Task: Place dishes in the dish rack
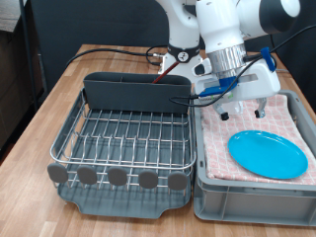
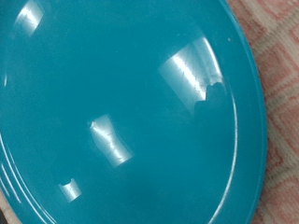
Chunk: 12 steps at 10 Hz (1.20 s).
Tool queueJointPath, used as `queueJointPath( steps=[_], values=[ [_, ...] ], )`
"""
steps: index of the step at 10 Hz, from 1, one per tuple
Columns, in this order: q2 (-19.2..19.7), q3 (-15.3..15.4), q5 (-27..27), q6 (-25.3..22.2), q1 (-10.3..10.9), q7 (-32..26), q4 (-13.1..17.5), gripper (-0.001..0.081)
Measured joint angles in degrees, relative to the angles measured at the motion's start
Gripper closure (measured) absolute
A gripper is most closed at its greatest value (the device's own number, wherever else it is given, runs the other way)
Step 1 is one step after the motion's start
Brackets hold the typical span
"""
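Dish rack (image 1: 123, 138): seen at the exterior view's left, well to the left of the gripper; its wire grid is bare.
Utensil box (image 1: 133, 91): stood along the rack's far edge, just left of the gripper; a reddish item is seen at its right end, too small to be identified.
Round tabs (image 1: 118, 178): lined along the rack's near edge, well apart from the gripper.
Gripper (image 1: 240, 111): hung above the cloth-lined bin; its fingers are spread wide, and nothing is seen held.
Plate (image 1: 268, 154): laid flat on the checked cloth (image 1: 288, 114), below and slightly right of the gripper; the wrist view is almost filled by it (image 2: 121, 112).
Bin (image 1: 252, 193): set just right of the rack, under the gripper.
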Motion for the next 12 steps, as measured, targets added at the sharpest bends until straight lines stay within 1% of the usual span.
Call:
queueJointPath(
  steps=[6,12],
  values=[
    [5.40,0.76,0.02,3.10,0.28,-0.22,3.64,0.0004],
    [8.36,0.81,-0.18,4.09,0.70,-0.17,5.58,0.0004]
  ],
)
